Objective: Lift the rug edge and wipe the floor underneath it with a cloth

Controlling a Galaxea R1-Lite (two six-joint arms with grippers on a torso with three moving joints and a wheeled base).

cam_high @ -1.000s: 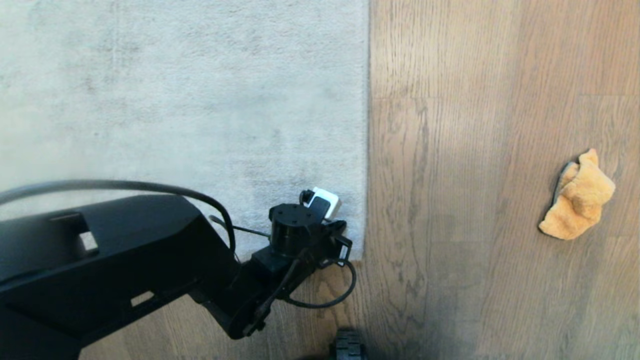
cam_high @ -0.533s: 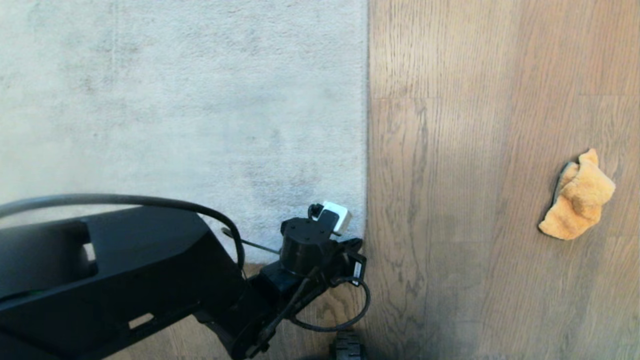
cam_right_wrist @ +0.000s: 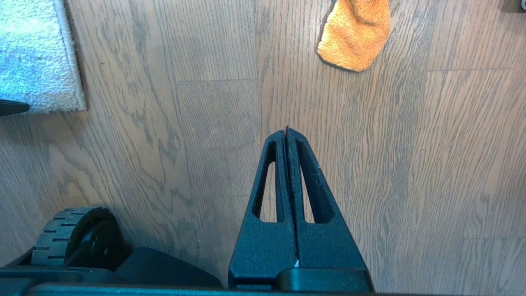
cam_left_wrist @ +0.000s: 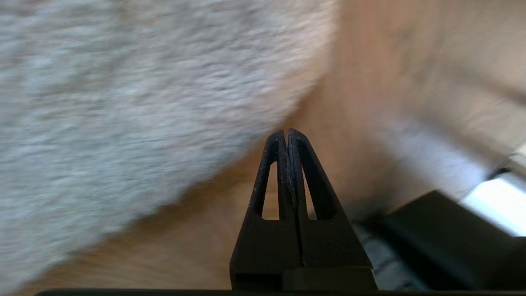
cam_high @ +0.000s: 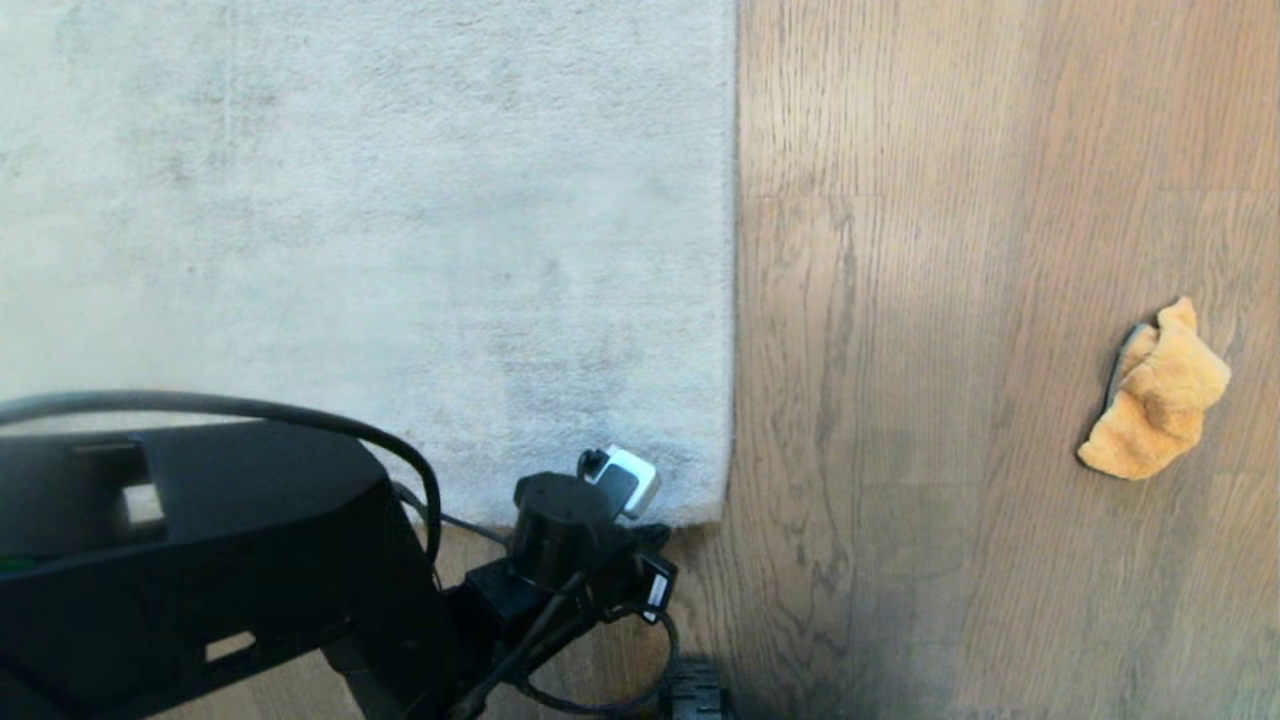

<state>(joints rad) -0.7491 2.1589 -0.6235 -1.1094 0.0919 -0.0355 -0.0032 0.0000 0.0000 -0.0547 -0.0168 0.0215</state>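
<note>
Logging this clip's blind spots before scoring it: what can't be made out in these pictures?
- Left pincer: hidden in the head view under its own wrist; shut in its wrist view.
- Rug corner: blurred in the left wrist view, so contact with the pincer can't be judged.
- Floor under the rug: covered in every view.
- Cloth: its top is cut off in the right wrist view.
- Right pincer: outside the head view.

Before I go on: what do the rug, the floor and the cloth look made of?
Rug: light grey short-pile textile, its surface fuzzy and matte.
Floor: grey-brown planks with dark grain lines and plank seams; real wood or a printed laminate, the look leaves it open.
Cloth: orange-tan fluffy fabric, likely microfibre, crumpled and soft.
</note>
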